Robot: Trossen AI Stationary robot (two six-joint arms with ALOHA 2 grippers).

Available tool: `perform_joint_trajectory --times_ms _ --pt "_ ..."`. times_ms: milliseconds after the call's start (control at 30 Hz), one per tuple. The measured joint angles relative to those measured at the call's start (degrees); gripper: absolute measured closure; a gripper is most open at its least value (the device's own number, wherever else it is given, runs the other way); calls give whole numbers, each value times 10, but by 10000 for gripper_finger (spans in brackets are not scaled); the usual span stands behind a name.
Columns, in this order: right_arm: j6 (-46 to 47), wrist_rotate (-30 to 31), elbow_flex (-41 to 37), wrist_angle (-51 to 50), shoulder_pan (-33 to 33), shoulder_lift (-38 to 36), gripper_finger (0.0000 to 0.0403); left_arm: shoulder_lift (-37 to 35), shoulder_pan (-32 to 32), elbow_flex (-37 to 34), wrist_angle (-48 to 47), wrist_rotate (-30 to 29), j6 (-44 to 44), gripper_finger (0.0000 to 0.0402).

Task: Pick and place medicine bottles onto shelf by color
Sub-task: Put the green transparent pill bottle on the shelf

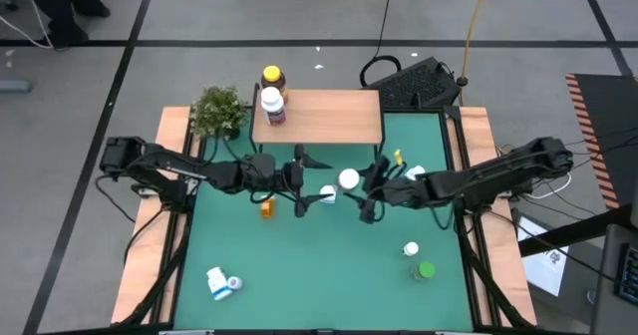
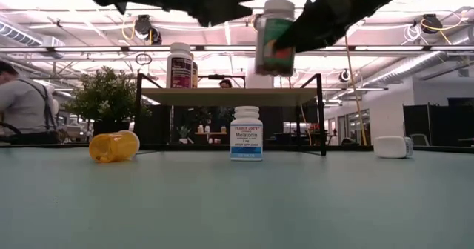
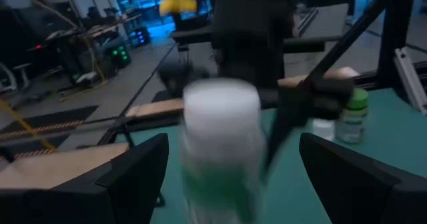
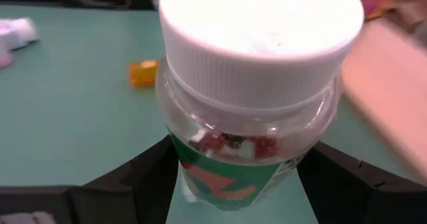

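1. Shelf [image 1: 329, 116]: two medicine bottles stand on its left end, one yellow-capped [image 1: 272, 77] and one white-capped with a dark label [image 1: 271, 106]. The rest of the top is bare. Judged: placement has begun, most remains.

2. Right gripper [image 1: 361, 187]: closed around a white-capped clear bottle with green label [image 4: 257, 97], held upright above the table, just in front of the shelf. Judged: this is the item in transit, not yet set down.

3. Left gripper [image 1: 299, 185]: jaws apart, holding nothing, hanging in front of the shelf's left half.

4. Still on the table in front of the shelf: an amber bottle on its side [image 2: 114, 146], an upright blue-labelled white bottle [image 2: 246, 133], a white one lying right of the shelf [image 2: 392, 147].

5. Well forward of the shelf: a green-capped bottle [image 1: 426, 270], a white one beside it [image 1: 410, 248], and two lying at front left [image 1: 222, 283].
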Motion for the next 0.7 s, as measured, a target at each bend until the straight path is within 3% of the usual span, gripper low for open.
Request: perform_joint_trajectory --times_ms 100,267,467,700 --pt "10 -29 13 -2 -5 33 138 8 -3 20 -24 15 2 62" --pt "5 -29 30 -1 -6 62 138 32 -11 46 -72 14 5 62" --pt "-11 -73 33 6 -6 62 138 56 -11 57 -67 11 -4 62" --pt "-28 -71 33 11 -6 61 138 56 -7 57 -70 -13 -34 69"
